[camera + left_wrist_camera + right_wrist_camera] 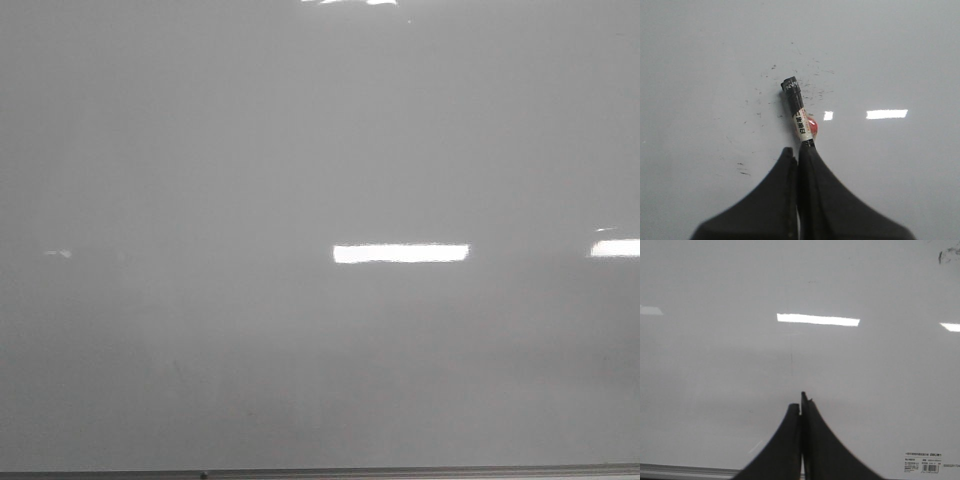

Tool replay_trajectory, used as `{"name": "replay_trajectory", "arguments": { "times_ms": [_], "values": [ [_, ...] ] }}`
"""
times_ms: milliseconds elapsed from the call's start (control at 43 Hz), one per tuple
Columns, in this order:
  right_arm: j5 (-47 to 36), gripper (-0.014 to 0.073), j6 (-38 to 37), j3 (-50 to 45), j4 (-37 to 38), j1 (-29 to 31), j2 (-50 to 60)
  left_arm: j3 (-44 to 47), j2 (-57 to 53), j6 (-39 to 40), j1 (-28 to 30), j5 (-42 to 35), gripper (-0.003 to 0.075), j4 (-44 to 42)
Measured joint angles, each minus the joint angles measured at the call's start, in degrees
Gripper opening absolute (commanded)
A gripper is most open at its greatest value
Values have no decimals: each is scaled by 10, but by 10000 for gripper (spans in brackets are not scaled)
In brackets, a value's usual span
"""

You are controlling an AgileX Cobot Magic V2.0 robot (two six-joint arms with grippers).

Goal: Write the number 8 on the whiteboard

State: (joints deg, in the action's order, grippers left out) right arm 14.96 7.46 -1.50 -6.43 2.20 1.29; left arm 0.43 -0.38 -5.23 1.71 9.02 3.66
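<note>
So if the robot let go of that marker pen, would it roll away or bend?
The marker looks like a round, hard plastic tube, so it would probably roll rather than bend. The left pincer pinches only its back end, so it may wobble when pressed. The whiteboard looks glossy, so probably slippery.

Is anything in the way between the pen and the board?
Nothing visible. The left gripper is shut on the marker, which points straight at the whiteboard; only old ink specks lie there.

We see the left gripper (799, 150), jaws closed on a black marker (799, 112). Its capped end points over the whiteboard (700, 75), among faint ink specks (812, 92).
</note>
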Motion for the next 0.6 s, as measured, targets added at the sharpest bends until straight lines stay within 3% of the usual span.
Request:
{"name": "replay_trajectory", "arguments": {
  "times_ms": [604],
  "values": [
    [-23,-68,0,0,0,0,0,0,0,0,0,0,-21,0]
  ]
}}
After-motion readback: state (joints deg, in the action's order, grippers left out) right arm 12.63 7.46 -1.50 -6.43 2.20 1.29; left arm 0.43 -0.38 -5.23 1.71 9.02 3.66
